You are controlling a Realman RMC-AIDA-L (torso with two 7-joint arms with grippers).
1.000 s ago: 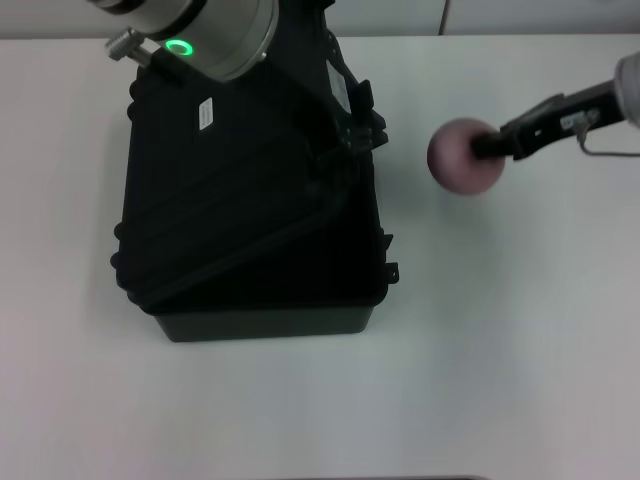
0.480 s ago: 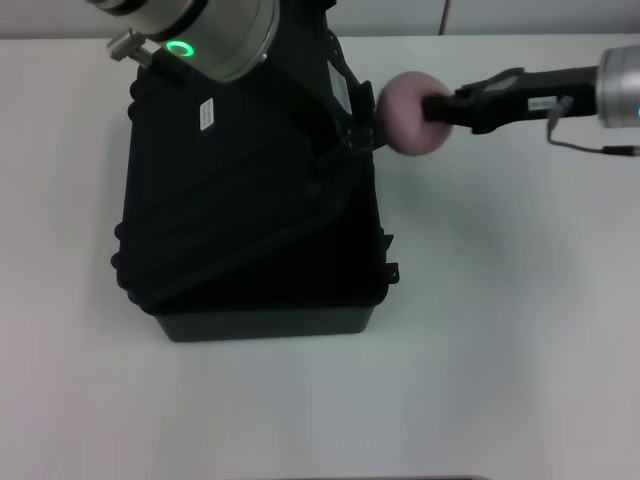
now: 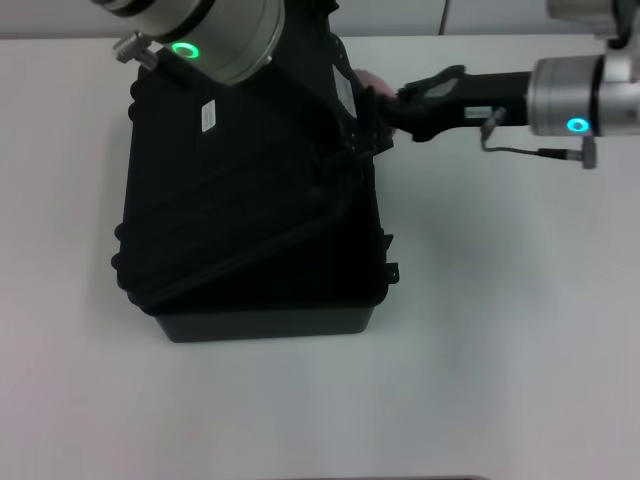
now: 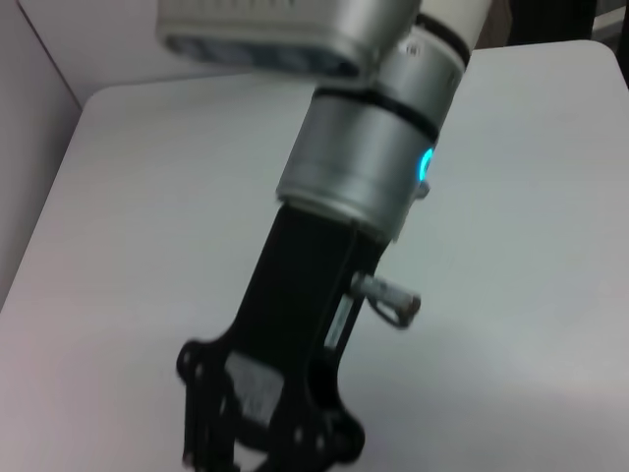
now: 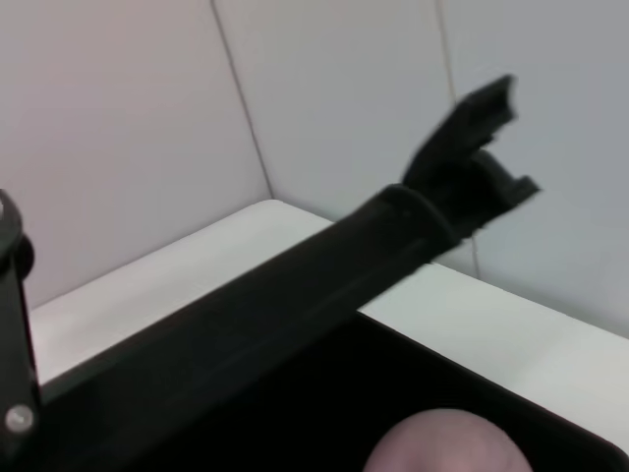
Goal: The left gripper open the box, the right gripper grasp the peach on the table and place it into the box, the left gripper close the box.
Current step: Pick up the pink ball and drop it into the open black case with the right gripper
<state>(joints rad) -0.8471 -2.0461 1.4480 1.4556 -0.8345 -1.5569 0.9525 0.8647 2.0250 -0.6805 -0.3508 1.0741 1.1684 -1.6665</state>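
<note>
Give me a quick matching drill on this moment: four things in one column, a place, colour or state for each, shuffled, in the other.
Things:
1. box
2. peach
3. right gripper
4. left gripper

States:
A. holds the raised lid at the box's far right corner
B. black, lid propped open
C. comes in from the right with the peach
D. dusty pink, at the edge of the box opening

Pairs: 1-B, 2-D, 3-C, 4-A
</note>
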